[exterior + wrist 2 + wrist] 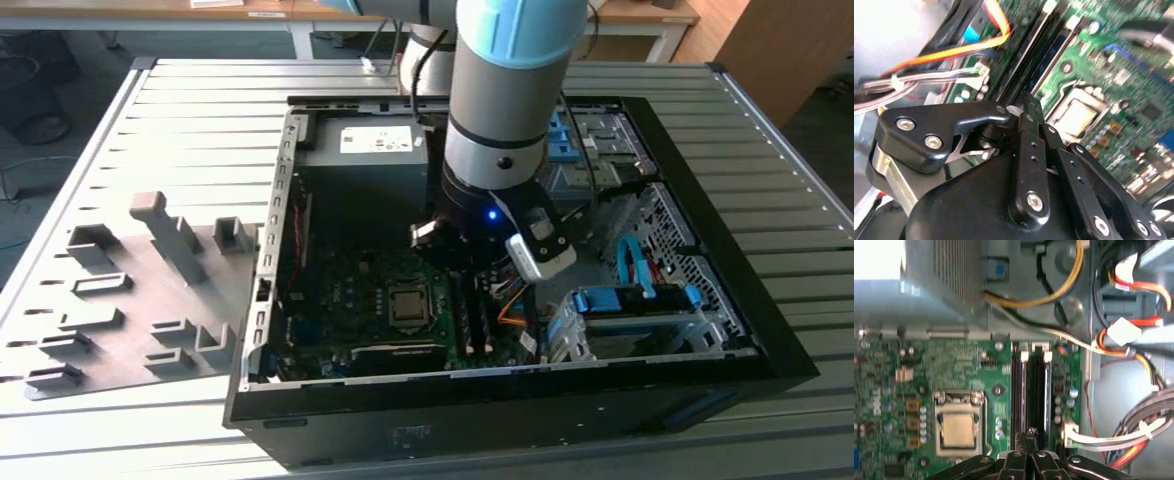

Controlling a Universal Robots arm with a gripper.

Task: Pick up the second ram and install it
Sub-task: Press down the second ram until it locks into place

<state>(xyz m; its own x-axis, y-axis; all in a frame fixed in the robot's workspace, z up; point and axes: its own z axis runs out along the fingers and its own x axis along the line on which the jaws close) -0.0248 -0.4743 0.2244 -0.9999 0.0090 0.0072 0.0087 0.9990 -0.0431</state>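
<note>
- The arm reaches down into the open computer case point(287, 200) on the slatted metal table point(747, 160).
- The gripper point(1026, 436) hangs over the black memory slots point(1029, 390) on the green board point(944, 365); its fingertips point(1026, 102) are pressed together with no gap, and nothing shows between them.
- A memory stick point(1022, 390) seems to stand in one slot, just under the fingertips; I cannot tell if it is fully seated.
- The square metal processor socket point(958, 425) lies beside the slots.
- A grey holder tray point(120, 300) sits on the table at the exterior view's left.
</note>
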